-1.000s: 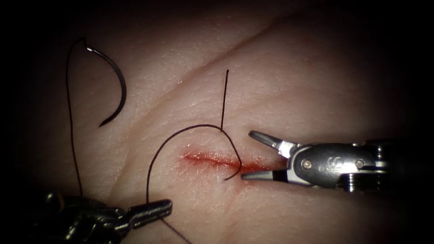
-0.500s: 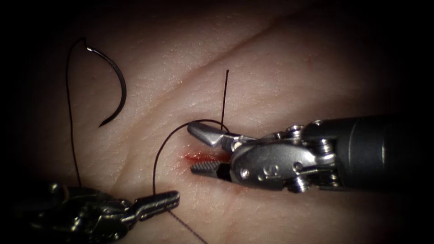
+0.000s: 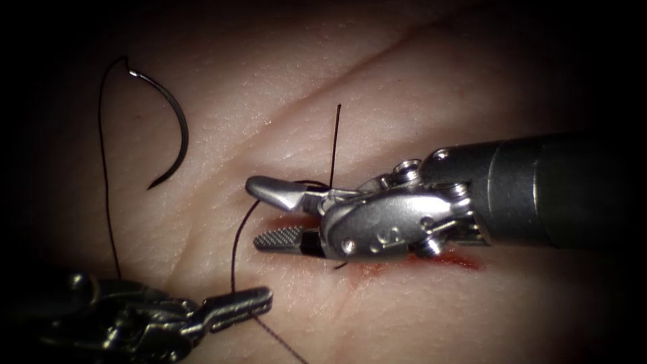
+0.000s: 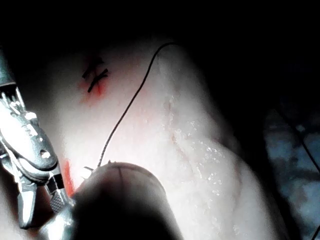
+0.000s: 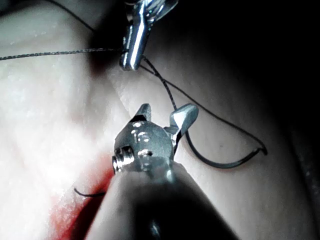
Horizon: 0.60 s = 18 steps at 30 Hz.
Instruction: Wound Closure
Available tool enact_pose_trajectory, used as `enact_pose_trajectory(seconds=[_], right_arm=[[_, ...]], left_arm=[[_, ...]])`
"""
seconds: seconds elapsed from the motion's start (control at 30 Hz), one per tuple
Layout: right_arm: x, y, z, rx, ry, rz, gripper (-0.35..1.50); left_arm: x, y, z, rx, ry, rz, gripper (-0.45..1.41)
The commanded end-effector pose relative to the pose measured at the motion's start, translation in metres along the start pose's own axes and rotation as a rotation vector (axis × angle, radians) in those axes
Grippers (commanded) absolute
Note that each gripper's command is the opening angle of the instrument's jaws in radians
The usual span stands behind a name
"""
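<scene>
The curved needle (image 3: 172, 128) lies free on the tissue surface, up and to the left of the cut (image 3: 458, 259), with neither tool on it. Its thread (image 3: 104, 182) runs down to my left tool (image 3: 239, 303), which is shut on the thread at the lower left. From there a loop (image 3: 234, 249) rises to the upper jaw of my right tool (image 3: 259, 212), which hovers open over the cut and holds nothing. A short thread tail (image 3: 335, 145) stands up behind it. The right wrist view shows the open right tool (image 5: 165, 112), the left tool (image 5: 134, 45) on the thread, and the needle (image 5: 225, 162).
Red fluid marks the cut under the right tool's wrist. A crease in the tissue (image 3: 350, 74) runs up toward the right. In the left wrist view, short dark stitches (image 4: 95, 75) sit in a red patch, with the right tool (image 4: 30, 150) nearby.
My right tool has moved left along the cut, jaws still open, until its upper jaw reached the thread loop. The left tool crept slightly right with the thread. The needle stayed put.
</scene>
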Motion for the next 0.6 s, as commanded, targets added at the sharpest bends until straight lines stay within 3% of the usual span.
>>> enact_pose_trajectory(seconds=[0.03, 0.1, 0.17, 0.23, 0.3, 0.6], right_arm=[[0.0000, -0.0003, 0.0010, -0.001, 0.006, -0.004, 1.01], [0.0001, -0.0005, 0.0013, -0.002, 0.004, -0.006, 0.81], [0.0000, -0.0006, 0.0017, 0.000, 0.001, -0.014, 0.44], [-0.0002, -0.0006, 0.0020, 0.002, -0.002, -0.003, 0.21], [-0.0006, -0.0008, 0.0023, 0.001, -0.005, -0.004, -0.35], [-0.0019, -0.0007, 0.0015, -0.008, -0.036, 0.013, -0.35]], left_arm=[[0.0001, 0.0005, 0.0007, 0.000, 0.000, 0.000, -0.45], [0.0002, 0.0004, 0.0008, 0.000, 0.000, -0.001, -0.45], [0.0002, 0.0004, 0.0008, -0.003, -0.001, 0.000, -0.45], [0.0003, 0.0004, 0.0009, -0.002, -0.002, 0.000, -0.45], [0.0003, 0.0004, 0.0010, -0.005, -0.002, 0.000, -0.45], [0.0002, 0.0003, 0.0010, -0.007, 0.007, -0.001, -0.45]])
